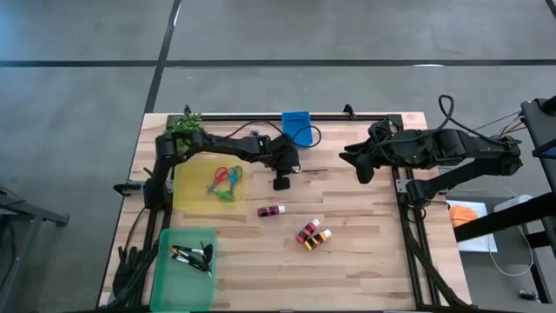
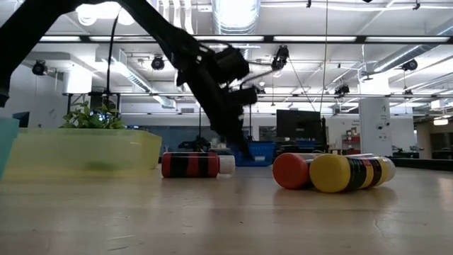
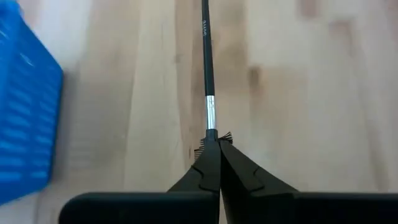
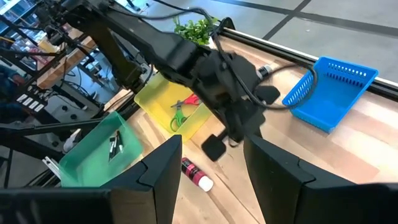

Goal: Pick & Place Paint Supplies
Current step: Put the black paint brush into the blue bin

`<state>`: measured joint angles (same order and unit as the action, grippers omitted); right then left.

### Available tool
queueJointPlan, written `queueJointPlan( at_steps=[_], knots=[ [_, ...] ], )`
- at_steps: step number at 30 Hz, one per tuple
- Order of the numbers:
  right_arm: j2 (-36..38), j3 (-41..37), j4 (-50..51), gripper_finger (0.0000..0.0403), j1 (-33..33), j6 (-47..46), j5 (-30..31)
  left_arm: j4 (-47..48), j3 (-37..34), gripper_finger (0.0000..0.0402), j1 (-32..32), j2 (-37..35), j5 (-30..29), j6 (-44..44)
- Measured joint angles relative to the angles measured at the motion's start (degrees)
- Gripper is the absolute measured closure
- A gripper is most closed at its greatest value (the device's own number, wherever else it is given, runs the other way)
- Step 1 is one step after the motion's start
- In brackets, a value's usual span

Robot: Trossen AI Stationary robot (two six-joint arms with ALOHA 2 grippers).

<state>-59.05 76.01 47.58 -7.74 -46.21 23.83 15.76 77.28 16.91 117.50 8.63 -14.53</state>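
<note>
My left pincer (image 3: 217, 163) is pinched on a paintbrush (image 3: 208, 74) by its bristle end, the handle sticking out over the counter (image 1: 365, 261) beside the blue basket (image 1: 297, 127). Such a thin end grip could let it pivot or slip before reaching the green tray (image 1: 182, 283). My right pincer (image 4: 211, 168) waits part open, holding nothing.

The high view looks straight down on the whole pale wooden plank table (image 1: 365, 252). The low view sits at table-top height, close to the lying paint bottles, facing the room. The left wrist view looks down at the table, the right one across it; the right one shares the yellow plastic tray (image 4: 163, 99) and blue mesh basket (image 4: 336, 93) with the high view.
</note>
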Motion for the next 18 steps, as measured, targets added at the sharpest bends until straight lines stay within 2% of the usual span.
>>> queueJointPlan(
  at_steps=[6,10,14,18],
  knots=[
    [0.0,-0.02,-0.27,0.0232,0.01,-0.12,0.09,4.26,-0.04,0.04,-0.57,-6.82,1.66,-0.28],
    [-0.04,-0.09,-0.46,0.0232,-0.01,-0.14,0.11,12.13,-0.67,0.04,-2.01,-13.84,2.11,-1.22],
    [-0.04,-0.55,-0.47,0.0232,0.01,-0.14,0.47,21.19,-4.1,0.0401,-5.13,-22.47,1.9,-1.42],
    [-0.04,-1.28,-0.61,0.0232,0.0,-0.31,0.94,29.02,-10.8,0.0401,-11.02,-33.21,2.0,1.54]
  ],
)
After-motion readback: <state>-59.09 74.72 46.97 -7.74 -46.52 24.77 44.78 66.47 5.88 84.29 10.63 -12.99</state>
